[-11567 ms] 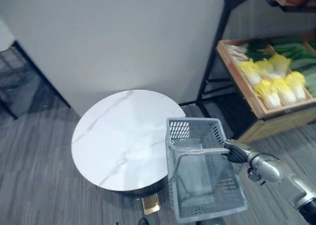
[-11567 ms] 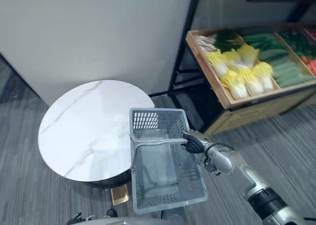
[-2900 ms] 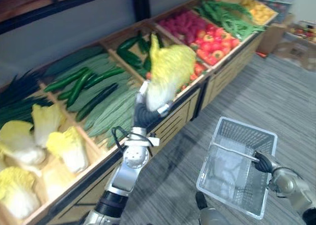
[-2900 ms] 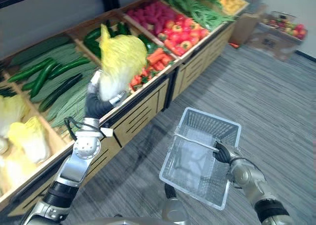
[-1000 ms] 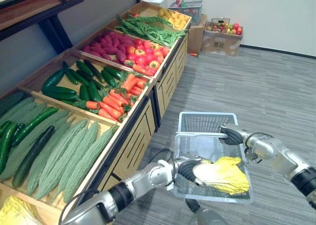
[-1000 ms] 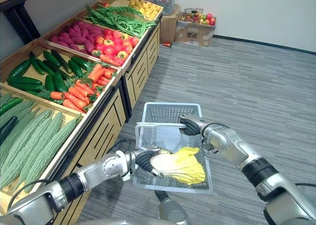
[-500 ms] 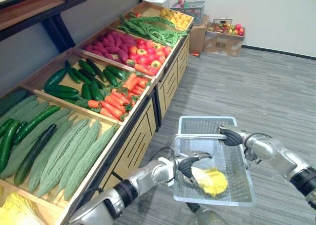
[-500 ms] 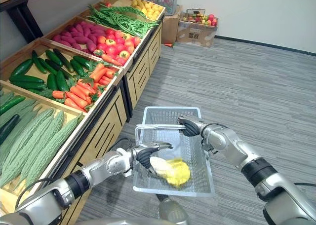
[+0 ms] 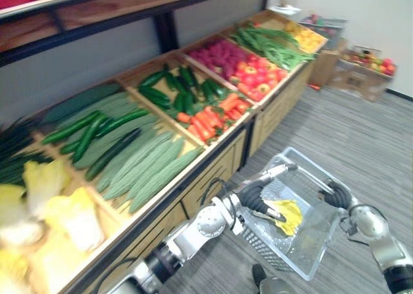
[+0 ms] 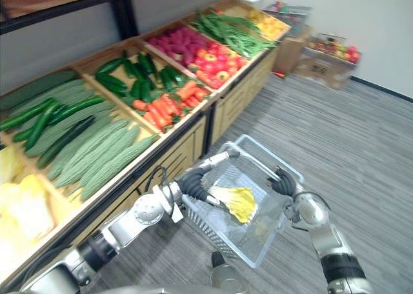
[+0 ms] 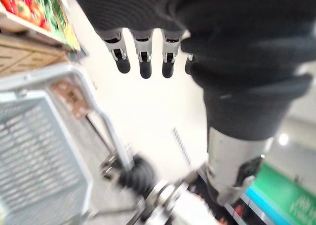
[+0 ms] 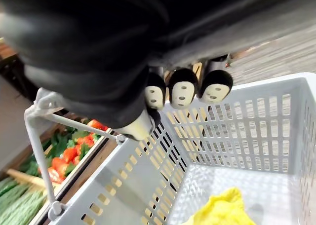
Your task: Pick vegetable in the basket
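Observation:
A grey plastic mesh basket hangs beside the produce shelf, and my right hand is shut on its metal handle. A yellow-leaved cabbage lies inside it on the bottom, also seen as the cabbage in the right wrist view. My left hand sits at the basket's shelf-side rim, fingers straight and holding nothing, just beside the cabbage. In the right wrist view my right hand's fingers curl round the handle.
A long wooden shelf runs along the left with crates of cabbages, bitter gourds, cucumbers, carrots, tomatoes and green beans. Boxes of fruit stand by the far wall. Grey floor lies to the right.
The camera has swung left toward the shelf. My left hand has drawn back from over the cabbage to the basket's rim. The cabbage lies loose in the basket, still carried by my right hand.

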